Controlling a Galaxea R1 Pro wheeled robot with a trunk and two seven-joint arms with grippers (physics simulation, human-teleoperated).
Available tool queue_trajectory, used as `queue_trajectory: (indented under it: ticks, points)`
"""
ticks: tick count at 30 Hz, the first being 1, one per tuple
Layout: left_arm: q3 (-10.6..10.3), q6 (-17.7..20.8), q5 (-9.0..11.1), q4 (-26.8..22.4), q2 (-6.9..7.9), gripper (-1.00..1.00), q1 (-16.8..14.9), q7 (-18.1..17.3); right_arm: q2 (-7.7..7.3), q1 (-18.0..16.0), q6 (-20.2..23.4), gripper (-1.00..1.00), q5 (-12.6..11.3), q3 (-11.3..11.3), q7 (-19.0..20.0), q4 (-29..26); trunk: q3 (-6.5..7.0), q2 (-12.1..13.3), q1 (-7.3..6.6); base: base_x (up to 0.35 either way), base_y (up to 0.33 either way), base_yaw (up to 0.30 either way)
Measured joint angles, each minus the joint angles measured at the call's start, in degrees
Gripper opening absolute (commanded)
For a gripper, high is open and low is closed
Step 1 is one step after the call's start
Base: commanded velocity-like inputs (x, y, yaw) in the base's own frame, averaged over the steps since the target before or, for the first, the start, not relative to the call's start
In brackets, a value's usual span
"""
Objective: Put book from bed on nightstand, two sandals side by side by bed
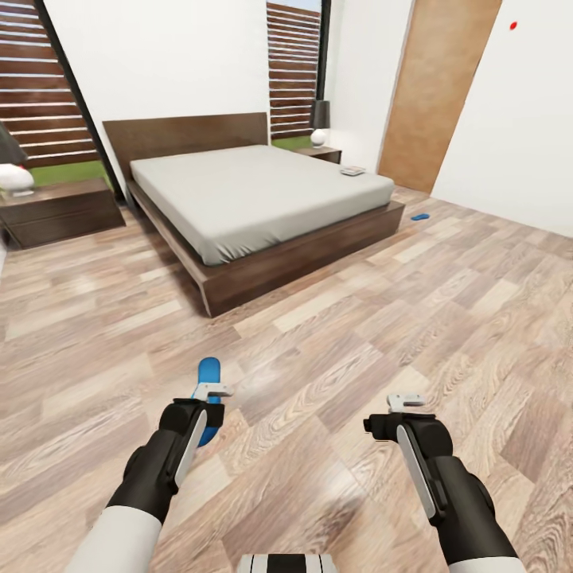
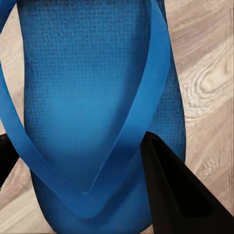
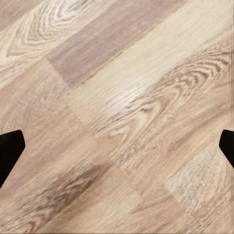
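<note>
Bedroom: wood-plank floor (image 1: 334,334) ahead of you, bed (image 1: 255,191) against the far wall, a nightstand (image 1: 56,208) on either side.
Book: on the bed's far right corner (image 1: 352,170).
Near sandal: (image 2: 97,107) held in your left gripper (image 2: 80,185), jaws closed on it.
Far sandal: (image 1: 419,216) on the floor beside the bed's right side.
Right gripper: (image 3: 117,146) wide apart over bare planks.

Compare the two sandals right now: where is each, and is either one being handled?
The near sandal is above open floor well short of the bed, held in the left gripper; the far sandal sits by the bed's far corner, untouched. The near one shows its V strap in the left wrist view; the far one is too small for detail. Both are bright blue.
</note>
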Motion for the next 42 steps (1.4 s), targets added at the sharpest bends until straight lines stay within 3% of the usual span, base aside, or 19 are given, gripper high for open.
queue_trajectory:
  ticks: [19, 26, 42]
  points:
    - [-0.2, -0.1, 0.0, 0.0, -0.05, -1.0, 0.0, 0.0, 0.03, 0.0, 0.0, 1.0, 0.0, 0.0, 0.0, 0.0, -0.79, 0.0, 0.0, 0.325, 0.0, -0.226]
    - [-2.2, -0.1, 0.0, 0.0, 0.01, -1.0, 0.0, 0.1, 0.03, 0.0, 0.0, 1.0, 0.0, 0.0, 0.0, 0.0, -0.81, 0.0, 0.0, 0.325, 0.0, -0.283]
    - [-2.3, -0.1, -0.1, 0.0, 0.0, -1.0, 0.0, 0.2, 0.03, 0.0, 0.0, 1.0, 0.0, 0.0, 0.0, 0.1, -0.81, 0.0, 0.0, 0.325, 0.0, -0.285]
